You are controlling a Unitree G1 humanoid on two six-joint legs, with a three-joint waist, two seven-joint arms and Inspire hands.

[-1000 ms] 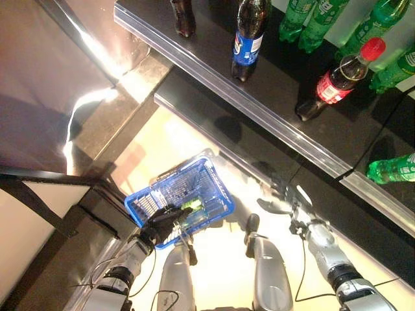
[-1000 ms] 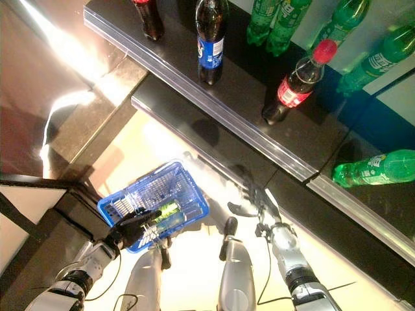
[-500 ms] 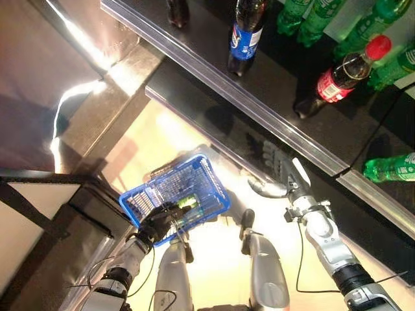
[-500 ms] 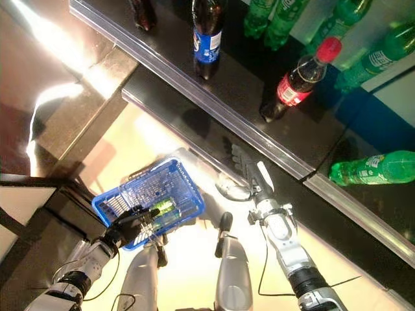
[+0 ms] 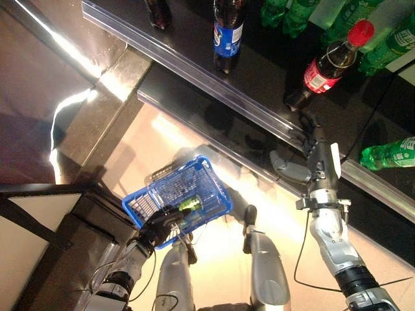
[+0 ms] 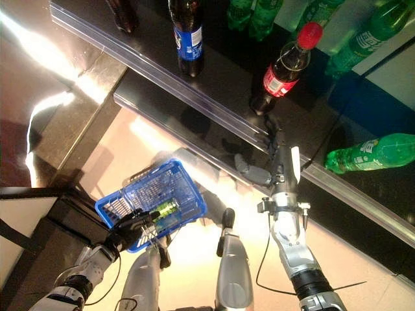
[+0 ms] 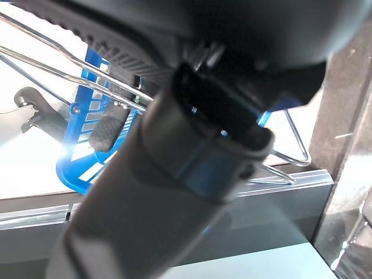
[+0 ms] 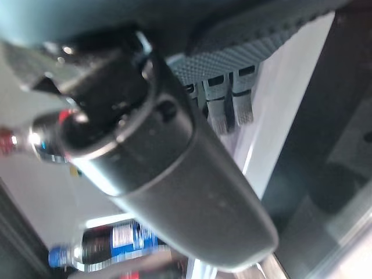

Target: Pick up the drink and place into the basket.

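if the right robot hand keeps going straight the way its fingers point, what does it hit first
Most likely the red-capped cola bottle standing on the shelf. The right robot hand is open, fingers aimed up at the bottle's base just past the shelf's front rail. Depth is unclear, so it could meet the rail first.

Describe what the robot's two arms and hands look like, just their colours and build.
Both arms are silver-grey with rounded metallic segments and dark bands near the wrists. The left hand is dark all over. The right hand is dark grey, with a white cover on its thumb. The right wrist view shows knobbly textured pads on its fingers.
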